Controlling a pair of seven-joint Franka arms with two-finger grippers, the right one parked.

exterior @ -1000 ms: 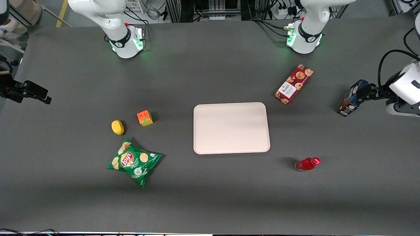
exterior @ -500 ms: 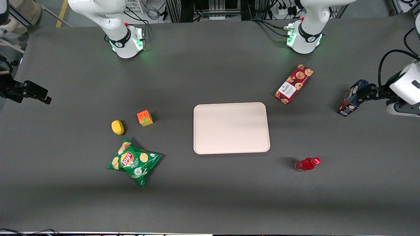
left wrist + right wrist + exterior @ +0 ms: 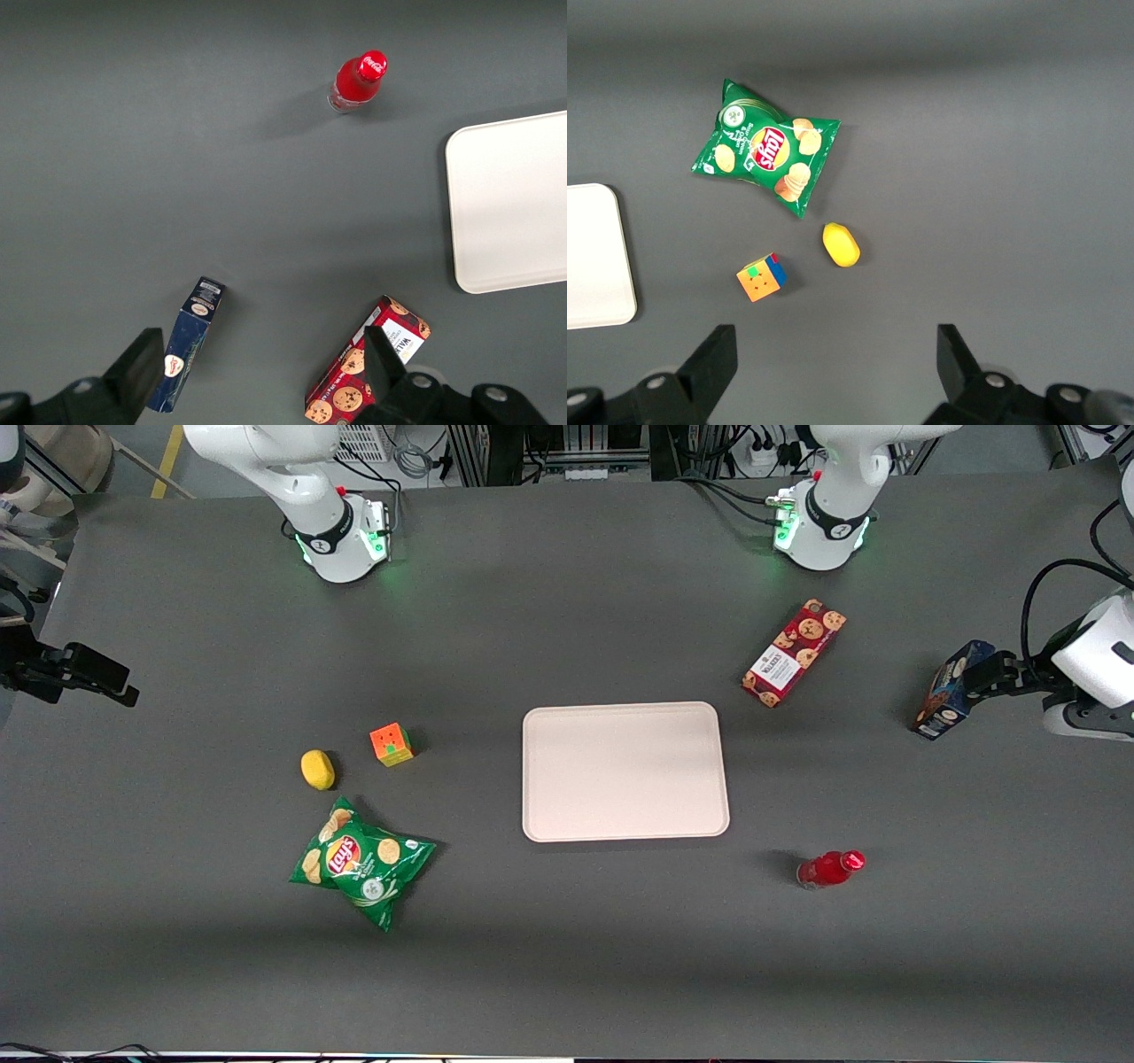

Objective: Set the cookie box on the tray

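Dark grey bench [image 3: 567, 957] carries your tray [image 3: 625, 771] at centre. At its 3 o'clock, toward the working arm's end, the cookie box [image 3: 943, 691] stands; your pincer [image 3: 257, 376] hovers above, fingers spread wide.

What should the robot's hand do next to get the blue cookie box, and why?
Probably drop lower over the cookie box. The hand hangs open above the table; the box lies near one finger, not yet gripped, and the tray has nothing on it.
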